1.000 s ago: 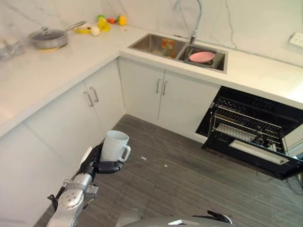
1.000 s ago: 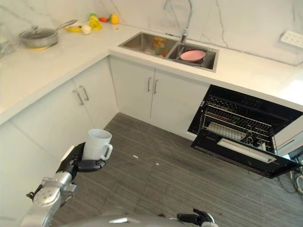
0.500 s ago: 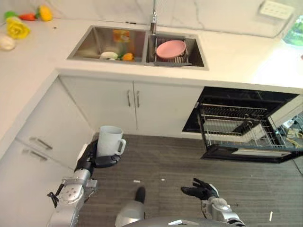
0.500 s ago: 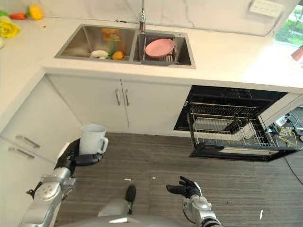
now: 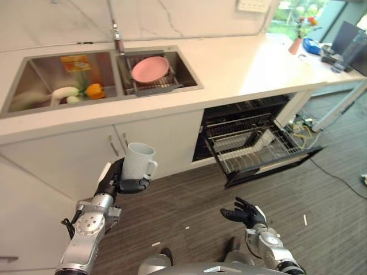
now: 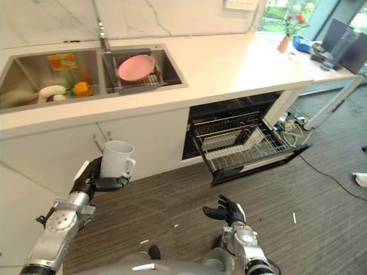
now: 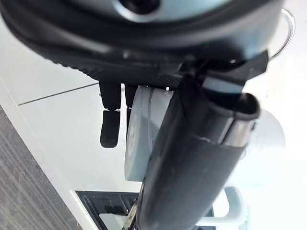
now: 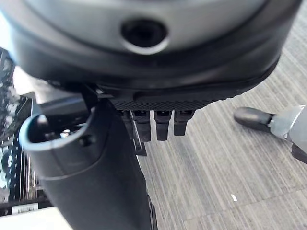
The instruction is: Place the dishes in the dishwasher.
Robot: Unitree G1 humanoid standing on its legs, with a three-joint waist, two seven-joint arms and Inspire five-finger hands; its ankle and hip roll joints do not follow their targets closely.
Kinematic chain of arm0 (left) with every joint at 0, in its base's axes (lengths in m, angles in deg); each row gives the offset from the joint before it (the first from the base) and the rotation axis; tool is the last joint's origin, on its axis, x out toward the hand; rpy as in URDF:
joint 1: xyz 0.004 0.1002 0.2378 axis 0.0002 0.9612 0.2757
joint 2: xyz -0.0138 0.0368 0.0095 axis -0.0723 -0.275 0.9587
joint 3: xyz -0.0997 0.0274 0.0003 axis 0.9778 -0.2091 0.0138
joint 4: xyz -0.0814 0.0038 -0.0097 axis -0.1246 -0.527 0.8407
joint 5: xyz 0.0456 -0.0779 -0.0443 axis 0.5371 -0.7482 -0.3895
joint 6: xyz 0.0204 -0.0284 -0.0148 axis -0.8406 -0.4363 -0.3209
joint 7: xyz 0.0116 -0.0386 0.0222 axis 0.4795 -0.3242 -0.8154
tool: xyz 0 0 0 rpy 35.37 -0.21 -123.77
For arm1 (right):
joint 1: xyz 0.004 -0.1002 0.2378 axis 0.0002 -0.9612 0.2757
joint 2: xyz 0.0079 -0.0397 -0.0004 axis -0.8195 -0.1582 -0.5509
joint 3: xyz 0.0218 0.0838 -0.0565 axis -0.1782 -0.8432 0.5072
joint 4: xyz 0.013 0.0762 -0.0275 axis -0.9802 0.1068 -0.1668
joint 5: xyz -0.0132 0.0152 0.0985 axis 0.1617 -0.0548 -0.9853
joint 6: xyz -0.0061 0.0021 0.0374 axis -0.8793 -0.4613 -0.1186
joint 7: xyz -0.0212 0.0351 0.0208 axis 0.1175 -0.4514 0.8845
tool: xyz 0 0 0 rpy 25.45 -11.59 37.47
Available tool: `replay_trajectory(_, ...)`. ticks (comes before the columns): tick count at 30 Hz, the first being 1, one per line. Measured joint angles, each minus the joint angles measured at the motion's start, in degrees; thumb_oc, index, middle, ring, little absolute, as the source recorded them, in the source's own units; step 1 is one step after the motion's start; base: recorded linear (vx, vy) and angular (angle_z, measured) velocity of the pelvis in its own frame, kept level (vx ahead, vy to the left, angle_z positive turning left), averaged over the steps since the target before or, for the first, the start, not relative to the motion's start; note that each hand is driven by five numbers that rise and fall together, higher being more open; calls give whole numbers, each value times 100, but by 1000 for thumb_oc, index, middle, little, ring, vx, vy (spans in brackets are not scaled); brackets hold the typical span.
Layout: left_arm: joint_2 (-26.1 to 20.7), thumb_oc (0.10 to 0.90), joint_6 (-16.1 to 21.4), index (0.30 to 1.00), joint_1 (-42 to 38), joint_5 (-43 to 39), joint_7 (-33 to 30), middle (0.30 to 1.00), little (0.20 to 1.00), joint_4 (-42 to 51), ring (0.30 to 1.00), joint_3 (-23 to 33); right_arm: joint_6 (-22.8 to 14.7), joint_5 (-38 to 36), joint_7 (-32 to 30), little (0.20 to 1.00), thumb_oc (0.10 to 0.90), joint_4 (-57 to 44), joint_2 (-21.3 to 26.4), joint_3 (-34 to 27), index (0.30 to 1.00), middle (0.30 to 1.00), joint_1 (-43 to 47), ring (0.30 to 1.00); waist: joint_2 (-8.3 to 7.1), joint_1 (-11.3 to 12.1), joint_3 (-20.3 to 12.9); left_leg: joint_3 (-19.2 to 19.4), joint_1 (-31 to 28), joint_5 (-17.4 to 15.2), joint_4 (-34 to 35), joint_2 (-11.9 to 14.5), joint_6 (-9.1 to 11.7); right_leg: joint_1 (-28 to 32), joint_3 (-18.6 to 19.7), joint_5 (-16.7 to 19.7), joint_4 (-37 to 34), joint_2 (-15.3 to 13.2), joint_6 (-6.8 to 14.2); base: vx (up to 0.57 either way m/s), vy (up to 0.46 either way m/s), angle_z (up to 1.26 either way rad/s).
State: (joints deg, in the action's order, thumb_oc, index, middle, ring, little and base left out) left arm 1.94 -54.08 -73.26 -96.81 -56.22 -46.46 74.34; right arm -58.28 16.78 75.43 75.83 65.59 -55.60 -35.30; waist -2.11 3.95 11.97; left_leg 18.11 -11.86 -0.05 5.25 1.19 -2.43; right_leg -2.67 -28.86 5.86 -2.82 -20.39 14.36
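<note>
Left eye view: left hand (image 5: 123, 182) curls around an upright white mug (image 5: 138, 162), carried level toward the open dishwasher (image 5: 258, 146); right hand (image 5: 245, 213) hangs empty, fingers relaxed.

Silver-grey arms — dark hands

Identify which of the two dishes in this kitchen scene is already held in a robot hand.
The white mug: the left robot hand grips it upright above the floor, whereas the pink plate lies in the sink.
</note>
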Motion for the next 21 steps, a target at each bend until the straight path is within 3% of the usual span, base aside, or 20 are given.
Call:
replay_trajectory(2, 3, 400, 3, 300, 150, 1, 10, 300, 300, -1, 300, 20, 29, 1, 22, 900, 800, -4, -12, 56, 900, 900, -124, 900, -22, 69, -57, 214, -169, -110, 27, 93, 160, 2, -404, 105, 140, 16, -118, 264, -118, -51)
replay_trajectory(4, -8, 400, 3, 300, 274, 5, 27, 300, 300, -2, 300, 45, 112, 113, 111, 900, 800, -9, -49, 126, 900, 900, -333, 900, -296, 71, -252, 168, -345, -254, 25, 132, 426, 173, -424, 253, 290, 137, -303, 333, -241, -8)
replay_trajectory(5, 134, 400, -4, 300, 319, 17, 20, 300, 300, -9, 300, 44, 112, 131, 151, 900, 800, -42, 21, 137, 900, 900, -469, 900, -282, 41, -343, 130, -429, -291, -5, 326, 625, 218, -361, 603, 308, 321, -693, 307, -217, 15)
replay_trajectory(6, 193, 400, -5, 300, 366, 21, 33, 300, 300, -7, 300, 34, 111, 139, 162, 900, 800, -52, 74, 152, 900, 900, -534, 900, -202, 28, -401, 103, -458, -299, -22, 442, 715, 298, -372, 537, 324, 503, -900, 258, -216, 11)
replay_trajectory(7, 280, 400, -5, 300, 413, 48, 68, 300, 300, -6, 300, 7, 116, 160, 199, 900, 800, -74, 264, 275, 900, 900, -592, 900, -32, 15, -453, -131, -481, -387, -155, 800, 877, 401, -352, 416, 342, 836, -1049, 202, -223, 2)
replay_trajectory(9, 302, 400, -3, 300, 395, 50, 84, 300, 300, -5, 300, 7, 115, 158, 208, 900, 800, -154, 375, 280, 900, 900, -592, 900, 22, 3, -451, -305, -386, -421, -365, 1017, 936, 425, -351, 283, 389, 1001, -1102, 146, -229, 2)
replay_trajectory(11, 291, 400, -2, 300, 369, 49, 85, 300, 300, -5, 300, 9, 90, 154, 204, 900, 800, -358, 530, 253, 900, 900, -543, 900, 63, -181, -434, -636, -234, -494, -877, 1302, 1093, 533, -308, 55, 403, 1259, -1133, 166, -346, 6)
replay_trajectory(12, 175, 400, -4, 300, 271, 47, 80, 300, 300, -6, 300, 19, 92, 151, 194, 900, 800, -372, 492, 258, 900, 900, -491, 900, -13, -129, -406, -877, 242, -646, -1900, 1466, 1281, 572, -189, -104, 371, 1366, -1219, 52, -168, -20)
replay_trajectory(13, 125, 400, -2, 300, 216, 46, 66, 300, 300, -2, 300, 32, 91, 150, 196, 900, 800, -429, 449, 266, 900, 900, -503, 900, -137, -76, -422, -1002, 493, -683, -2498, 1544, 1284, 612, -125, -89, 316, 1386, -1266, 42, -190, -32)
replay_trajectory(15, 131, 400, -2, 300, 165, 33, 15, 300, 300, -12, 300, -11, 19, 109, 184, 900, 800, -614, 463, 253, 900, 900, -494, 900, -7, 20, -322, -1499, 1064, -490, -3738, 1721, 1316, 780, -65, -281, 223, 1627, -1463, 75, -91, -19)
replay_trajectory(16, 127, 400, -1, 300, 21, 28, 32, 300, 300, -11, 300, -99, -34, 93, 159, 900, 800, -645, 465, 172, 900, 900, -458, 900, -40, 13, -252, -1794, 1566, -182, -4503, 1705, 1376, 771, -17, -353, 178, 1648, -1490, 155, 97, 8)
replay_trajectory(17, 128, 400, 11, 300, -102, 14, 26, 300, 300, 1, 300, -163, -24, 91, 118, 900, 800, -626, 455, 153, 900, 900, -383, 900, -88, 50, -119, -1864, 1889, -384, -4664, 1639, 1391, 811, 4, -308, 100, 1594, -1505, 137, 101, 1)
replay_trajectory(19, 127, 400, 1, 300, -95, -10, 26, 300, 300, -5, 300, -233, -22, 81, 57, 900, 800, -602, 445, 107, 900, 900, -229, 900, -75, 117, 24, -1866, 2105, -761, -3686, 1345, 1235, 793, 182, -311, 39, 1512, -1498, 172, 279, -32)
replay_trajectory(21, 131, 400, 2, 300, -87, -12, 30, 300, 300, -10, 300, -274, -50, 78, 56, 900, 800, -559, 437, 36, 900, 900, -171, 900, 48, 172, 74, -1816, 2128, -585, -2501, 1293, 1174, 837, 243, -285, -31, 1473, -1405, 220, 323, -41)
